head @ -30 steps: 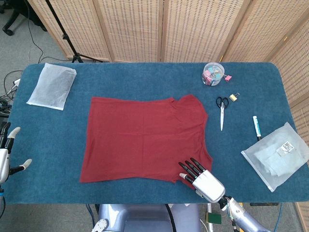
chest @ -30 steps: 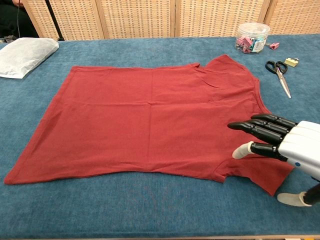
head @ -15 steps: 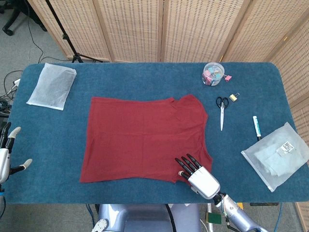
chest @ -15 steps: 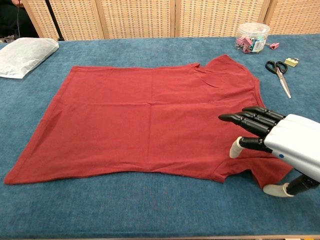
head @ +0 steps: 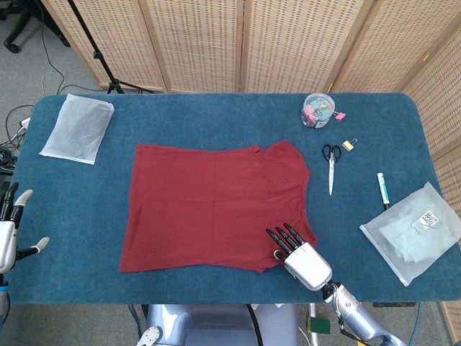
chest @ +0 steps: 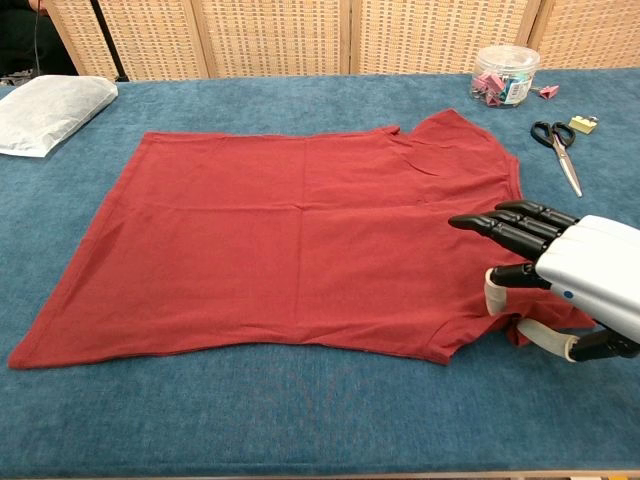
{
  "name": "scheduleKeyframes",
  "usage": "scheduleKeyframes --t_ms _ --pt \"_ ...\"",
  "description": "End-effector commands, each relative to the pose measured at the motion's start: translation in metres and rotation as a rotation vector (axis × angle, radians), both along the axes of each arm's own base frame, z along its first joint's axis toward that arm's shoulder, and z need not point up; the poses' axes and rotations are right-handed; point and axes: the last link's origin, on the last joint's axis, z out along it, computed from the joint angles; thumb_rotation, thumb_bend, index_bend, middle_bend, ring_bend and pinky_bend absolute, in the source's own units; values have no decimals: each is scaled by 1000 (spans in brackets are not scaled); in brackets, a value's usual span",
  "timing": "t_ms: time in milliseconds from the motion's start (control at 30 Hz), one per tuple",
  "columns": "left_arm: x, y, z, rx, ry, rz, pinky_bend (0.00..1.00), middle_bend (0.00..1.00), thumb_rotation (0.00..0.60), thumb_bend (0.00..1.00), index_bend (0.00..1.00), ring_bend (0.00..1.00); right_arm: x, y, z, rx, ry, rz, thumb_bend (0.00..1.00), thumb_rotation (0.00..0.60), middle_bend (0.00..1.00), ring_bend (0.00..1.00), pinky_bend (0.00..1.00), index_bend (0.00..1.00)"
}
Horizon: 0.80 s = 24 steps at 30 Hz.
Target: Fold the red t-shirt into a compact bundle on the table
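The red t-shirt (head: 209, 205) lies spread flat on the blue table (head: 216, 115), with its neck and sleeves to the right. In the chest view the t-shirt (chest: 300, 230) shows faint crease lines. My right hand (head: 299, 254) is over the near right sleeve, fingers stretched out above the cloth. From the chest view the right hand (chest: 560, 275) has its thumb low at the sleeve's edge; the cloth there is bunched between thumb and forefinger. My left hand (head: 9, 234) hangs open off the table's left edge, apart from the shirt, and the chest view does not show it.
A white bag (head: 78, 128) lies at the back left. A jar of clips (head: 318, 110), scissors (head: 330, 164), a small binder clip, a pen (head: 383, 189) and a plastic packet (head: 414, 231) sit to the right of the shirt.
My right hand moved left and slightly forward, then eased right and forward again, its thumb dropping to the sleeve's edge. The near right sleeve has bunched up; the rest of the shirt and the left hand have barely moved.
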Motion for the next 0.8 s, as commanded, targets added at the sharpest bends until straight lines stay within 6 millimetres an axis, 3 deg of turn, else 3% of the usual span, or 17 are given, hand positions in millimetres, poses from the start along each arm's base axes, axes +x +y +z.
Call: scheduleKeyframes --t_ms 33,233,433,500,667,800 --pt "0 0 -1 -5 3 -1 0 0 600 0 0 0 -2 -1 0 2 6 8 540 600 0 0 0 521" --pt "3 -2 -10 -32 12 -36 0 0 600 0 0 0 -4 -2 0 13 -12 15 543 600 0 0 0 570" --pt "3 -7 -32 -103 -17 -172 0 0 600 0 4 0 -5 -3 1 28 -41 23 543 600 0 0 0 589" --pt "0 -9 -40 -129 -24 -207 0 0 600 0 38 0 -5 -2 2 32 -46 26 543 600 0 0 0 591" --pt "-5 -12 -68 -221 -64 -301 0 0 600 0 235 0 -6 -2 3 34 -56 28 543 600 0 0 0 593" --pt "-8 -16 -88 -298 -92 -335 0 0 600 0 315 0 -6 -3 5 30 -62 27 543 600 0 0 0 595"
